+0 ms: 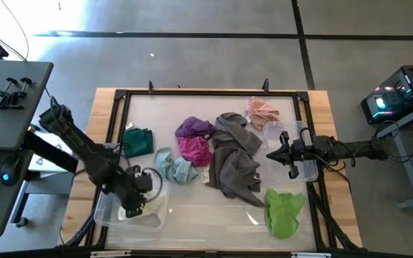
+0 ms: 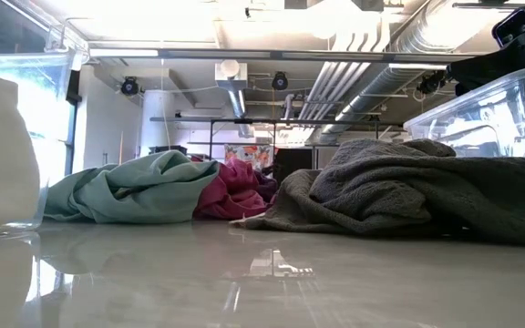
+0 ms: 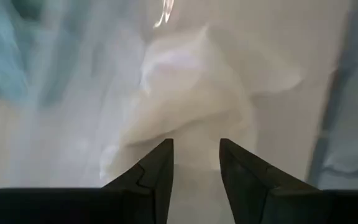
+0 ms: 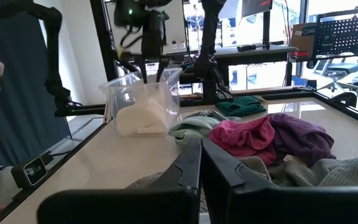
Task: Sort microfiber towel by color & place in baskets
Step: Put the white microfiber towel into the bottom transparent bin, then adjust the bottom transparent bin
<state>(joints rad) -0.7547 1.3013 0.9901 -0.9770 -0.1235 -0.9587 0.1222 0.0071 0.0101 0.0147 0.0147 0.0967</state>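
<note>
Left gripper (image 1: 133, 208), lower left of the high view, hangs over wide bin (image 1: 105, 213), fingers apart, released above white towel (image 3: 185, 99). Right gripper (image 1: 271, 154), centre right, fingers nearly closed, empty, by grey towel (image 1: 236, 161).

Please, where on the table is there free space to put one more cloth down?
Bare table lies along the near edge, between the left bin and the lime cloth. The far strip behind the purple cloth is bare too. The middle is crowded by the grey cloth.
</note>
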